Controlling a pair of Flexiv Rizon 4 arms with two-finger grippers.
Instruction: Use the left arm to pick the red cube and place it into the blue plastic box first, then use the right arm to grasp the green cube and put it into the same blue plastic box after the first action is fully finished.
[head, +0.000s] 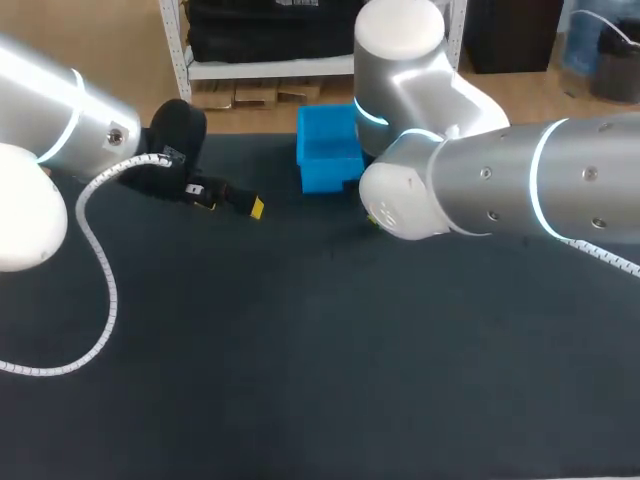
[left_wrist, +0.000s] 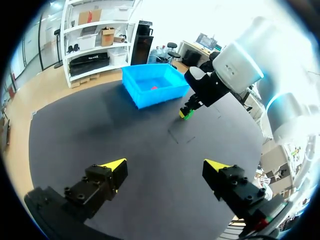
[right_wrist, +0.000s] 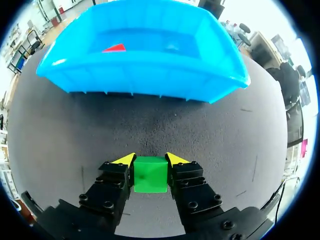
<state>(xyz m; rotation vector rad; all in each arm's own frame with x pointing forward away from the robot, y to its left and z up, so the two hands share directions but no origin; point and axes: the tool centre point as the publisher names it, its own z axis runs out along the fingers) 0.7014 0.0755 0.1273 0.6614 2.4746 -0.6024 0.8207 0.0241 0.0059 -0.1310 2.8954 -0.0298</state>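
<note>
The green cube (right_wrist: 150, 174) rests on the black table mat, and my right gripper (right_wrist: 150, 161) is shut on it with a yellow-tipped finger against each side. From the left wrist view the same cube (left_wrist: 187, 115) shows at the tip of my right gripper (left_wrist: 189, 109), just short of the blue plastic box (left_wrist: 152, 86). The red cube (right_wrist: 114, 48) lies inside the blue box (right_wrist: 145, 62); it also shows as a red cube (left_wrist: 154, 87) on the box floor. My left gripper (left_wrist: 165, 170) hangs open and empty above the mat, well back from the box. In the head view my right arm hides its own gripper.
The blue box (head: 328, 150) stands at the far middle of the black mat (head: 300, 350). My left gripper (head: 232, 203) is to the box's left. My right arm's bulky elbow (head: 420, 190) sits close against the box's right side.
</note>
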